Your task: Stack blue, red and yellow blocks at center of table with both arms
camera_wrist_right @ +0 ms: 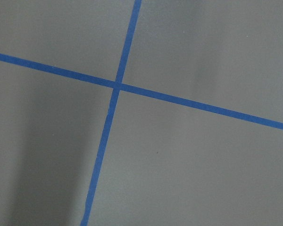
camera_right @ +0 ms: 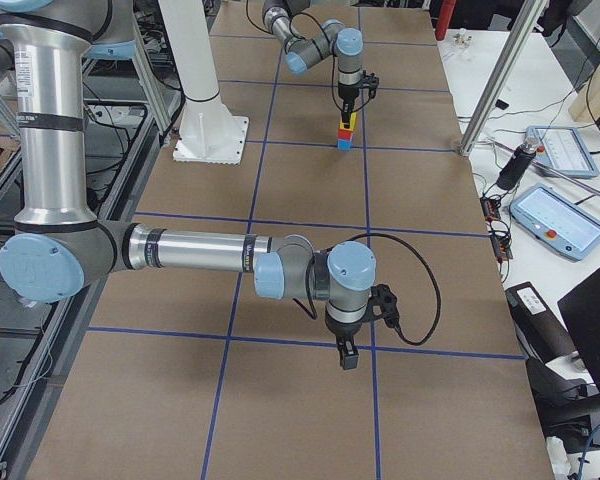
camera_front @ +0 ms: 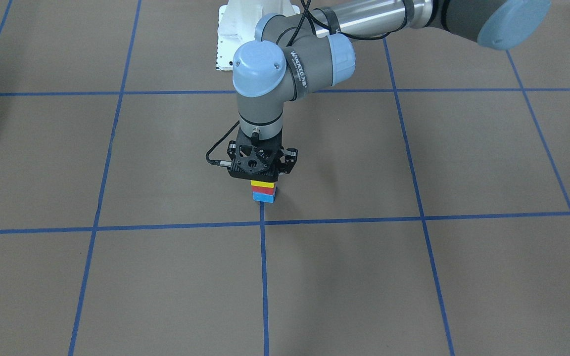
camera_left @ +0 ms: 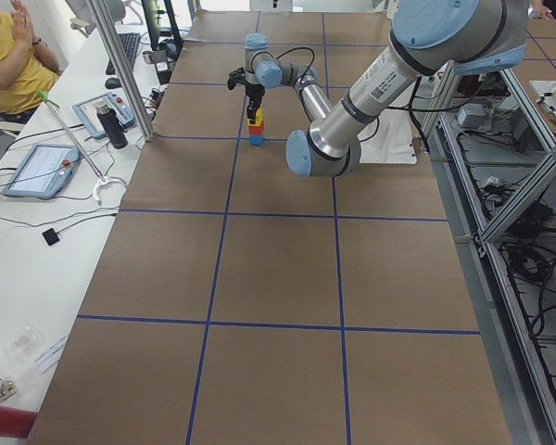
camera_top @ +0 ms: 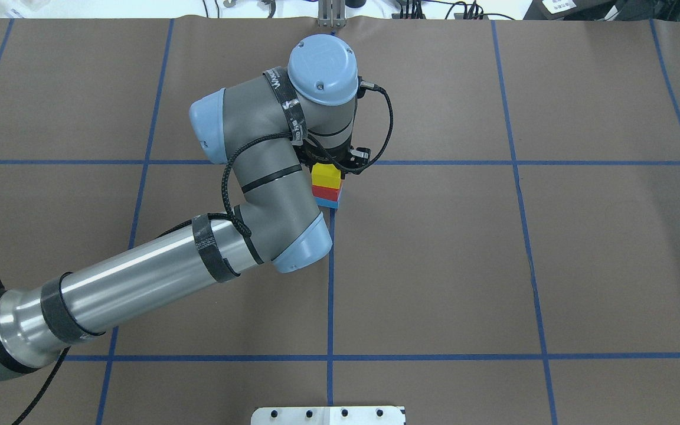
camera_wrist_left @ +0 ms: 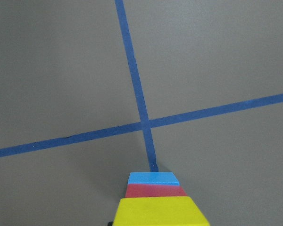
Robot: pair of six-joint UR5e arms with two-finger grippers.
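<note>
1. The blue block sits on the table beside a crossing of blue tape lines. The red block lies on it and the yellow block is on top, forming one upright stack.
2. The left gripper points straight down directly above the stack, at the yellow block. Its jaws are closed on that block.
3. The white pedestal stands on the robot's side of the stack, well apart.
4. The right gripper hangs pointing down, well apart from the stack, nearer the camera. How its jaws stand cannot be told.
5. A white bench runs along the table edge on the stack's other side.
</note>
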